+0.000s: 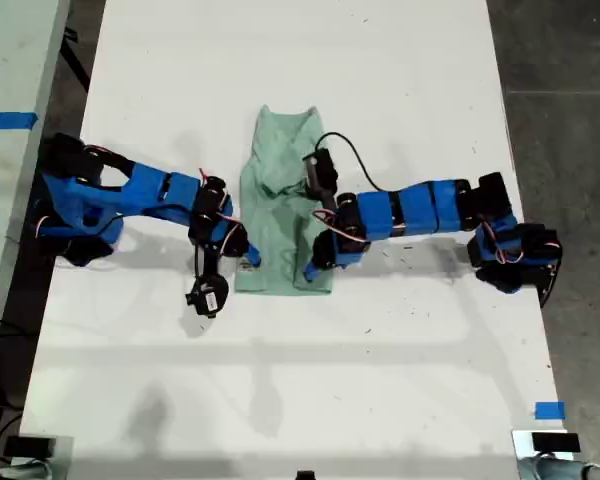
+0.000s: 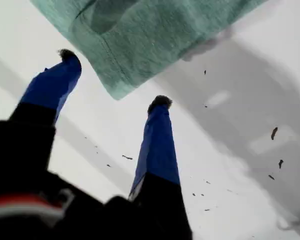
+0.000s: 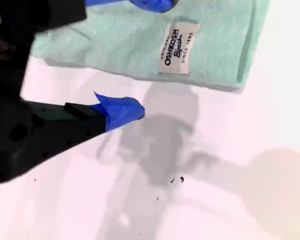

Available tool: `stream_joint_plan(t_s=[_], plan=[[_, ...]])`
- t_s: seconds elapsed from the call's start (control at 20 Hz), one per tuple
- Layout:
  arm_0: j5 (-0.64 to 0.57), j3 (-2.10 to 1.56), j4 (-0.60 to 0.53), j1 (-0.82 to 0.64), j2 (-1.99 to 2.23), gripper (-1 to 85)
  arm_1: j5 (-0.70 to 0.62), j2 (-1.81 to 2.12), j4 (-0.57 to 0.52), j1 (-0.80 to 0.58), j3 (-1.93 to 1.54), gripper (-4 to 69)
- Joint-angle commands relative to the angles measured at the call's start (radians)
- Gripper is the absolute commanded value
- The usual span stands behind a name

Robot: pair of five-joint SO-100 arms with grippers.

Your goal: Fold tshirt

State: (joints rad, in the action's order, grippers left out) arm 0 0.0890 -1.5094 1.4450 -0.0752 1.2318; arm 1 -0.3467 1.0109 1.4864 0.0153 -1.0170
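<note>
Currently:
tshirt [image 1: 280, 215]: folded narrow, mid-table [image 1: 400, 380], between both arms
my first gripper [image 2: 112, 80]: jaws apart, empty, at a tshirt corner
my second gripper [image 3: 140, 55]: fingers apart, by the label [image 3: 177, 47] edge

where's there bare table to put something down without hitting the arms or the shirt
The table is bare across the whole near strip below both arms in the exterior view, and across the far strip above the tshirt. It is crowded in the middle band, where both arms flank the tshirt and my first gripper and second gripper sit at its edges.
</note>
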Motion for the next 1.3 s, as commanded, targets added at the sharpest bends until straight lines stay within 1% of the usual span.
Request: stream_joint_plan(t_s=[0.0, 0.15, 0.25, 0.4, 0.5, 0.6, 0.75, 0.95, 1.0, 1.1, 1.25], plan=[[-0.031, 0.112, 0.0, 0.006, -0.069, 30.0, 0.002, -0.003, -0.035, 0.011, 0.072, 30.9], [-0.037, 0.156, -0.014, 0.029, -0.16, 27.5, -0.005, -0.031, -0.046, 0.002, 0.072, 30.9], [-0.021, 0.175, -0.058, 0.06, -0.222, 24.7, -0.005, -0.054, -0.052, 0.0, 0.072, 30.8], [-0.012, 0.198, -0.092, 0.092, -0.265, 9.0, -0.012, -0.095, -0.075, -0.002, 0.072, 26.5], [-0.038, 0.204, -0.095, 0.092, -0.267, 0.1, -0.02, -0.115, -0.087, -0.002, 0.072, 18.2], [-0.066, 0.21, -0.084, 0.103, -0.267, 0.0, -0.018, -0.118, -0.089, -0.002, 0.074, -1.2], [-0.118, 0.275, -0.04, 0.123, -0.261, 0.0, -0.034, -0.114, -0.055, 0.012, 0.107, -0.8], [-0.152, 0.439, 0.028, 0.17, -0.261, 0.0, -0.046, -0.094, 0.072, 0.081, 0.293, -0.8], [-0.155, 0.497, 0.048, 0.186, -0.261, 0.0, -0.043, -0.074, 0.078, 0.106, 0.307, -0.8], [-0.164, 0.581, 0.049, 0.213, -0.256, 0.0, -0.038, -0.046, 0.075, 0.14, 0.313, -0.8], [-0.14, 0.586, 0.035, 0.213, -0.198, 0.0, -0.055, -0.035, 0.046, 0.143, 0.314, -0.8]])
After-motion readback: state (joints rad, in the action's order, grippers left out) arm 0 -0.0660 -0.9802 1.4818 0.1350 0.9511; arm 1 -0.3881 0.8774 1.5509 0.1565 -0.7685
